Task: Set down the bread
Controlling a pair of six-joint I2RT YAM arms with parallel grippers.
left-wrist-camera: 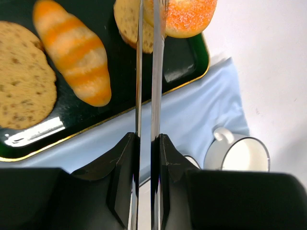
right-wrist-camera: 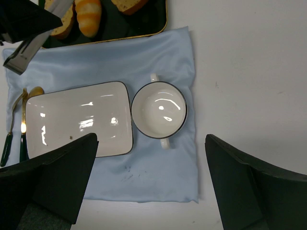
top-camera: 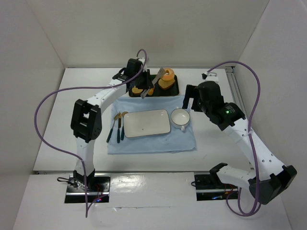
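The bread [top-camera: 168, 74] is a round orange-glazed bun over the right side of the black tray [top-camera: 175, 89], above a toast slice [top-camera: 166, 85]. My left gripper [top-camera: 145, 87] is shut on a pair of metal tongs [top-camera: 158, 75] whose blades reach to the bread. In the left wrist view my fingers [left-wrist-camera: 127, 158] clamp the tongs [left-wrist-camera: 148, 86], and the two blades run up close together onto the bread [left-wrist-camera: 187, 17]. I cannot tell whether the bread is lifted or resting. My right gripper [top-camera: 192, 98] is open and empty above the blue cloth [right-wrist-camera: 158, 177].
A croissant [left-wrist-camera: 74, 50] and a flat toast slice [left-wrist-camera: 21, 81] lie on the tray [left-wrist-camera: 184, 67]. A white rectangular plate [top-camera: 146, 122] and a white cup [top-camera: 180, 117] sit on the blue cloth [top-camera: 153, 143]. Cutlery [top-camera: 117, 127] lies left of the plate.
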